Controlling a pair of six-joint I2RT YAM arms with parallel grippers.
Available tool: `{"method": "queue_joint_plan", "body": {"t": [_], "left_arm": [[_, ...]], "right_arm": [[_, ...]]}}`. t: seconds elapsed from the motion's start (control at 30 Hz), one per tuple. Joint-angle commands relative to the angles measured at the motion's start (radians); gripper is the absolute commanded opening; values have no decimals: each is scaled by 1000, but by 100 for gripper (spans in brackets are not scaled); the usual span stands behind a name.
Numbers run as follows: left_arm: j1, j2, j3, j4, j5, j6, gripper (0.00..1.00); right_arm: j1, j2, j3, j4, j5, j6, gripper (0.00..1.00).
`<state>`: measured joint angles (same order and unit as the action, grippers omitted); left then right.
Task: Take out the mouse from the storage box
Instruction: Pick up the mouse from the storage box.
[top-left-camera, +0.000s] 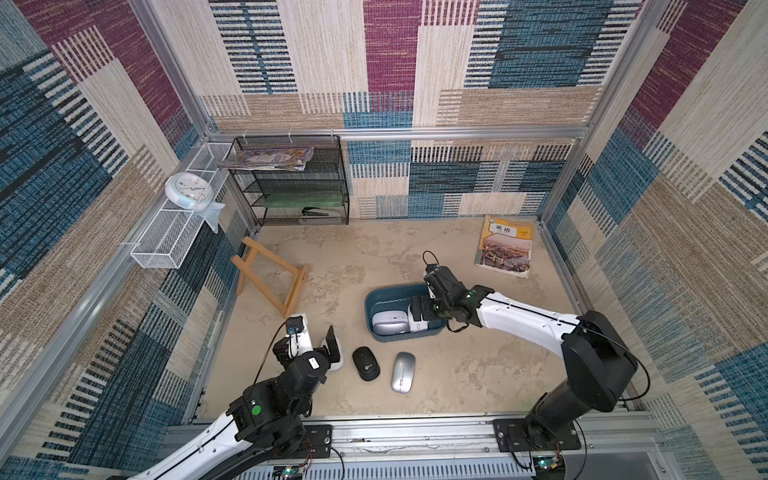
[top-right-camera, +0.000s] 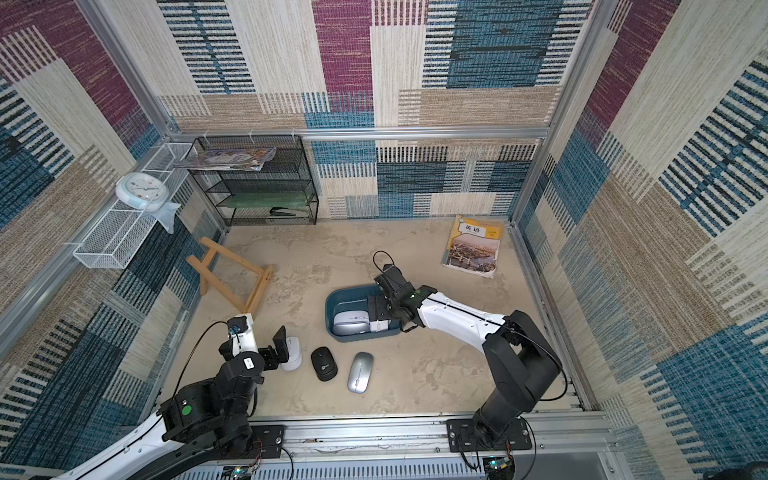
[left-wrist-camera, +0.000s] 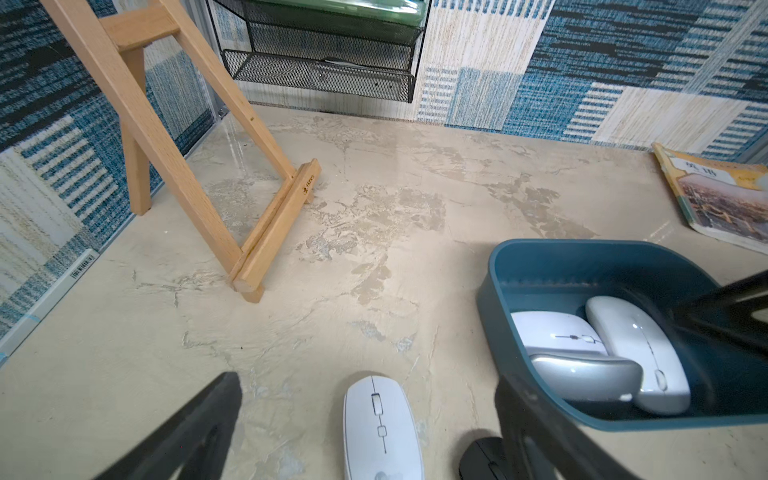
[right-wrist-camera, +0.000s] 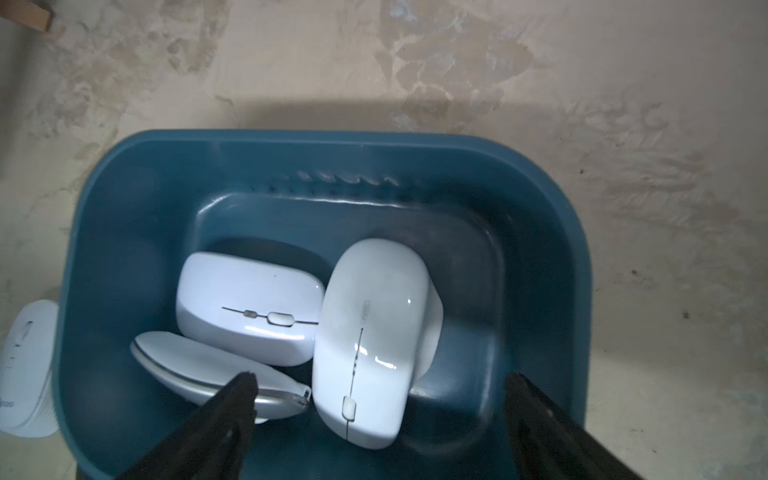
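The teal storage box (top-left-camera: 368, 316) (top-right-camera: 328, 316) sits mid-table and holds three mice: a wide white mouse (right-wrist-camera: 245, 303), a long white mouse (right-wrist-camera: 374, 340) and a silver one on its side (right-wrist-camera: 199, 365). My right gripper (right-wrist-camera: 380, 378) (top-left-camera: 419, 311) hangs inside the box, open, its fingers either side of the long white mouse without touching it. My left gripper (left-wrist-camera: 370, 380) (top-left-camera: 311, 347) is open above a white mouse (left-wrist-camera: 380, 428) lying on the table left of the box. A black mouse (top-left-camera: 365, 363) and a silver mouse (top-left-camera: 403, 372) lie on the table in front of the box.
A wooden easel (top-left-camera: 270, 278) stands at the left. A textbook (top-left-camera: 505, 245) lies at the back right. A black mesh rack (top-left-camera: 295, 183) fills the back left corner, and a white wire basket (top-left-camera: 166, 237) with a clock (top-left-camera: 189, 189) hangs on the left wall.
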<state>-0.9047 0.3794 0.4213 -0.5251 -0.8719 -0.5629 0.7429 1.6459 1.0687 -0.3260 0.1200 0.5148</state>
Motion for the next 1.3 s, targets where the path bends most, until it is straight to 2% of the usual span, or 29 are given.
{"method": "queue_joint_plan", "body": {"t": [0.0, 0.2, 0.63, 0.87, 1.1, 1.27], "left_arm": [[1, -15, -1, 10, -44, 3, 99], [0, -38, -1, -2, -44, -3, 99], [1, -54, 5, -24, -57, -18, 99], [0, -61, 8, -35, -61, -26, 99], [0, -62, 8, -36, -61, -26, 99], [1, -60, 8, -40, -64, -31, 99]], "right_arm": [[23, 52, 44, -31, 4, -10, 95], [38, 174, 166, -143, 62, 29, 93], [39, 288, 237, -199, 68, 90, 85], [42, 305, 251, -194, 56, 86, 72], [54, 343, 291, -222, 102, 73, 61], [61, 329, 313, -239, 139, 64, 59]]}}
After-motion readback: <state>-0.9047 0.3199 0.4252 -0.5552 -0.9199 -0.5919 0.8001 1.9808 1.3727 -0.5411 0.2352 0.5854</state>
